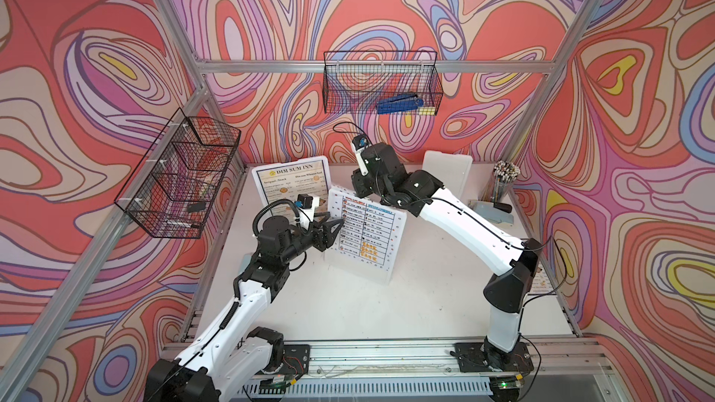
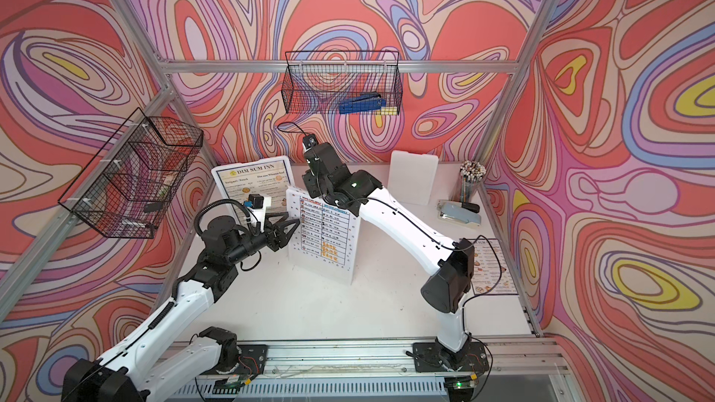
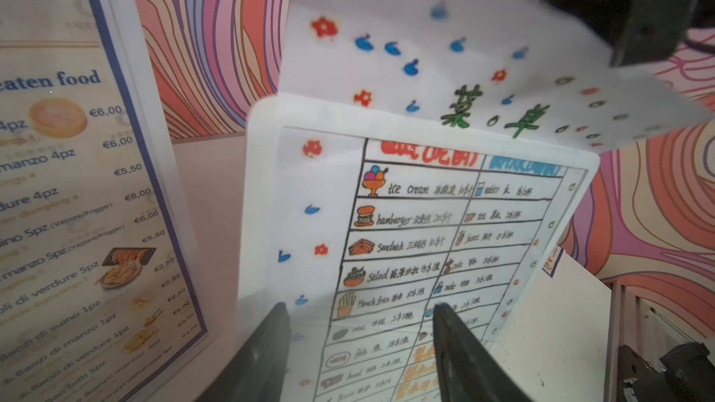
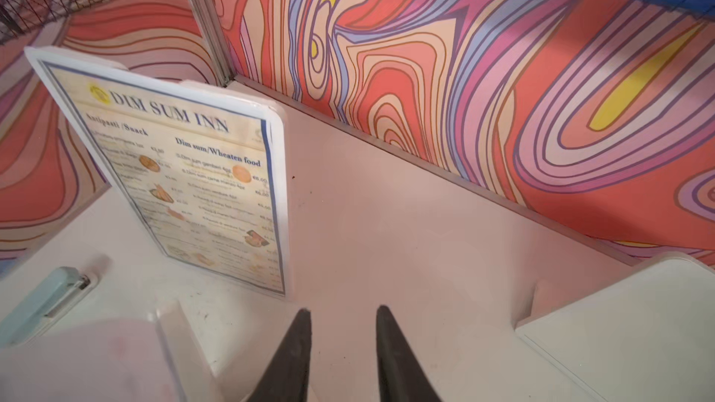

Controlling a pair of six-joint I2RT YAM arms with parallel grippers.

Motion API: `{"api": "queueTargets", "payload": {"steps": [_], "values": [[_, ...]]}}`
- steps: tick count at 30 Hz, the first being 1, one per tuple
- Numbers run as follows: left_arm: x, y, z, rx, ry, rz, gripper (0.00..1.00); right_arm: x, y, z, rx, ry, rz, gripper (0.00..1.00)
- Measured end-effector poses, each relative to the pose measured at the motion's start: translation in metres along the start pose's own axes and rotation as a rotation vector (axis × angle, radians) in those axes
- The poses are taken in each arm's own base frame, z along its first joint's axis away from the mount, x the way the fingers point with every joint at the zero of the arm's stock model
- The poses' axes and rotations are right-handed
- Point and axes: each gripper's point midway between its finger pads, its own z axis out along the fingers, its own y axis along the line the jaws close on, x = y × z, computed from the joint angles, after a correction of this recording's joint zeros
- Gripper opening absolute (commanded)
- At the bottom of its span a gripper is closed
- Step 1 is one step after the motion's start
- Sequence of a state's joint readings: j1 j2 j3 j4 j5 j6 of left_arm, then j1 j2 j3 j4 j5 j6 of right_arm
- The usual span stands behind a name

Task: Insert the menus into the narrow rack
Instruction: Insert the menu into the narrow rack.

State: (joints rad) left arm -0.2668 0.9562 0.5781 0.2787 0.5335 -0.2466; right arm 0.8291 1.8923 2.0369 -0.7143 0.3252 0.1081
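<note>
A white menu [image 1: 367, 233] [image 3: 445, 233] with a table and an icon-dotted border stands tilted mid-table, its top flopped over. My left gripper [image 1: 337, 226] [image 3: 360, 307] is open, its fingertips against the sheet's face near its left edge. A "DIM SUM INN" menu [image 1: 286, 183] [image 4: 185, 175] stands upright at the back left. Another blue-bordered menu [image 2: 489, 268] lies flat by the table's right edge. My right gripper [image 4: 344, 309] hangs open and empty just behind the white menu. Two black wire racks hang on the frame, a divided one [image 1: 178, 179] at left and a long one [image 1: 383, 83] at the back. I cannot tell which is the narrow rack.
A blue stapler [image 1: 398, 104] lies in the back rack. A white board [image 1: 447, 175] leans at the back right, beside a cup of thin pale-tipped sticks and a pale blue stapler [image 1: 495, 214]. The right forearm [image 1: 464, 218] crosses above the table's right half.
</note>
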Motion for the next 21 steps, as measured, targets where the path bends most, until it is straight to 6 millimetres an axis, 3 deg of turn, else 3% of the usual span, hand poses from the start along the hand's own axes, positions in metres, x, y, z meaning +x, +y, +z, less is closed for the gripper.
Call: {"api": "queueTargets", "payload": {"steps": [5, 7, 14, 17, 21], "values": [[0.000, 0.000, 0.000, 0.000, 0.000, 0.000, 0.60, 0.023, 0.002, -0.003, 0.019, 0.039, -0.015, 0.32], [0.000, 0.000, 0.000, 0.000, 0.000, 0.000, 0.60, 0.023, 0.001, -0.005, 0.030, 0.036, -0.018, 0.32], [-0.002, -0.001, -0.002, 0.002, -0.006, 0.003, 0.61, -0.010, -0.008, -0.027, 0.055, -0.041, -0.038, 0.38], [-0.003, -0.002, -0.003, 0.003, -0.011, 0.006, 0.61, -0.032, -0.010, -0.045, 0.044, -0.097, -0.038, 0.45], [-0.004, -0.003, -0.003, 0.003, -0.012, 0.007, 0.61, -0.044, -0.006, -0.082, -0.050, -0.154, -0.072, 0.65]]}}
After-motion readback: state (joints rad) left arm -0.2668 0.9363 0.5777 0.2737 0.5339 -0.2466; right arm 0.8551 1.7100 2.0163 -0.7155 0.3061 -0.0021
